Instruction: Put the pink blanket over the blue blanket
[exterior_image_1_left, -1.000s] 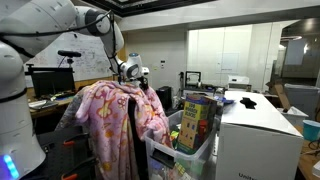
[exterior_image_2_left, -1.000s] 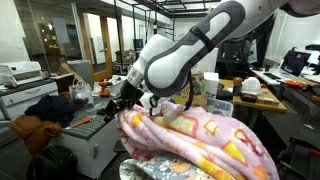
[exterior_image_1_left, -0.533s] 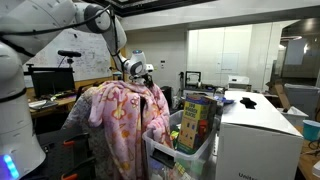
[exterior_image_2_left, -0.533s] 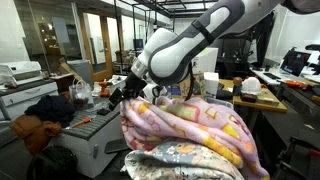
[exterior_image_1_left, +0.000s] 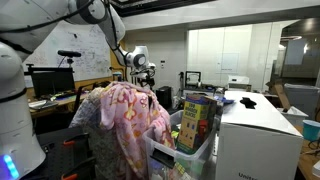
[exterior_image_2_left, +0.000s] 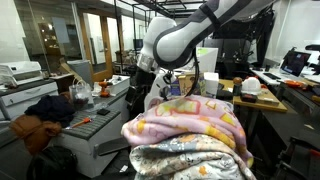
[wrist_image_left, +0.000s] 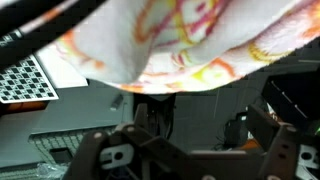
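Observation:
The pink blanket (exterior_image_1_left: 125, 118) with yellow and dark pink flowers lies heaped over the blue blanket (exterior_image_2_left: 195, 160). The mottled grey-blue cloth shows beneath it in an exterior view and at the heap's left edge (exterior_image_1_left: 82, 112). The pink blanket also shows in the other exterior view (exterior_image_2_left: 190, 120) and across the top of the wrist view (wrist_image_left: 180, 35). My gripper (exterior_image_1_left: 146, 72) hangs just above the heap's far side (exterior_image_2_left: 148, 88). In the wrist view its fingers (wrist_image_left: 190, 150) are spread apart with nothing between them.
A clear bin (exterior_image_1_left: 190, 150) with colourful boxes stands beside the heap, next to a white cardboard box (exterior_image_1_left: 255, 130). A grey drawer unit (exterior_image_2_left: 95, 125) with tools sits beside the heap. Desks with monitors and a white helmet (exterior_image_2_left: 245, 87) stand behind.
The gripper has let go of the pink blanket and risen away. The blanket still lies heaped over the blue one.

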